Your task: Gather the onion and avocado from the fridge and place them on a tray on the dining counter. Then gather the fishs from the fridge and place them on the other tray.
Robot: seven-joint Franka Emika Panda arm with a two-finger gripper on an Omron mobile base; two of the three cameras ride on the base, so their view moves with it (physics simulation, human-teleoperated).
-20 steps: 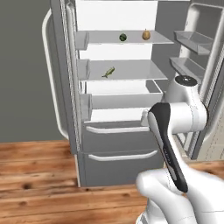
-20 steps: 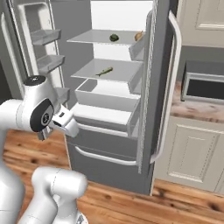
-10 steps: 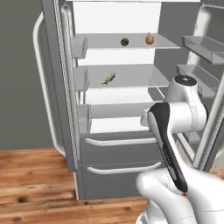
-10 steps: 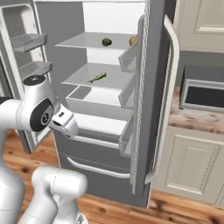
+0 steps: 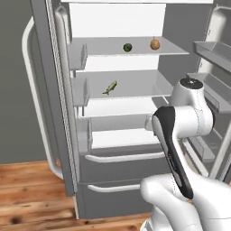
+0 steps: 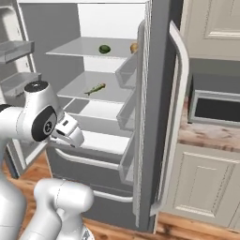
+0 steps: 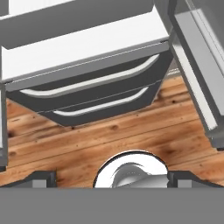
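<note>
The onion [image 5: 154, 43] sits on the top shelf [image 5: 135, 47] of the open fridge [image 5: 67, 135], in the upper middle of the left base view, with the avocado [image 5: 127, 47] just beside it toward the left of the frame, the two apart and not touching. In the right base view the avocado [image 6: 104, 48] lies near the top centre and the onion [image 6: 134, 47] peeks out at the edge of the door bins to its right. One shelf lower, a small greenish fish [image 5: 109, 87] lies tilted on the white shelf, left of centre in the left base view and at centre left in the right base view [image 6: 94, 88]. Below the shelves run two grey drawers with pale curved handles [image 5: 124, 158]; the hand view looks down on those drawers [image 7: 92, 94] in its upper half and on the wooden floor [image 7: 131, 135] across its middle. Both fridge doors stand swung open, their long pale handles at the left edge of the left base view and right of centre in the right base view. The robot's fingers [image 7: 111, 179] show as two dark tips at the bottom corners of the hand view, spread wide apart and grasping nothing. At the right of the right base view stand cream cabinets [image 6: 206, 187] with a marbled bench [image 6: 206, 136] carrying a microwave [image 6: 216, 108].
</note>
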